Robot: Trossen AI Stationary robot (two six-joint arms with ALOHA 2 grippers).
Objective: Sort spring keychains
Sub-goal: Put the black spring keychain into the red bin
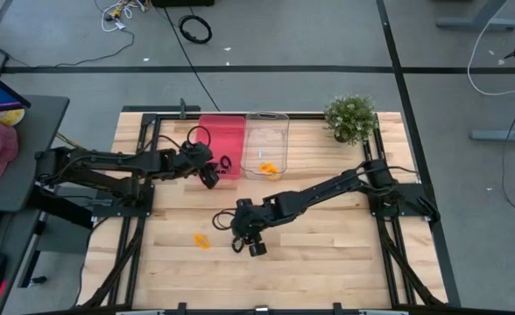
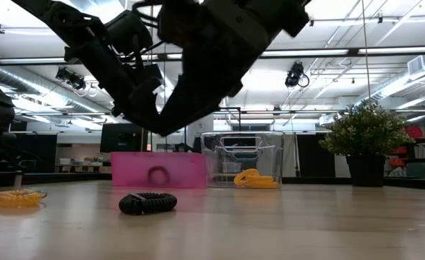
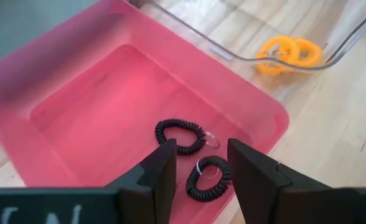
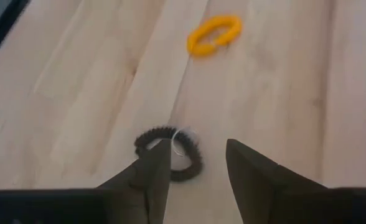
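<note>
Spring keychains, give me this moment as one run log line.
left tool: open over pink bin, two black keychains inside | right tool: open above black keychain on table | orange keychain loose

Two dark jointed arms, black cabling along links. Left gripper [image 3: 198, 180]: two matte black wedge-shaped fingers, white lettering on housing. Right gripper [image 4: 192, 168]: matching black wedge-shaped fingers.

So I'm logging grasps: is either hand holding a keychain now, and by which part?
Nothing is held. The left hand is open above the pink bin; the right hand is open over a black keychain.
</note>
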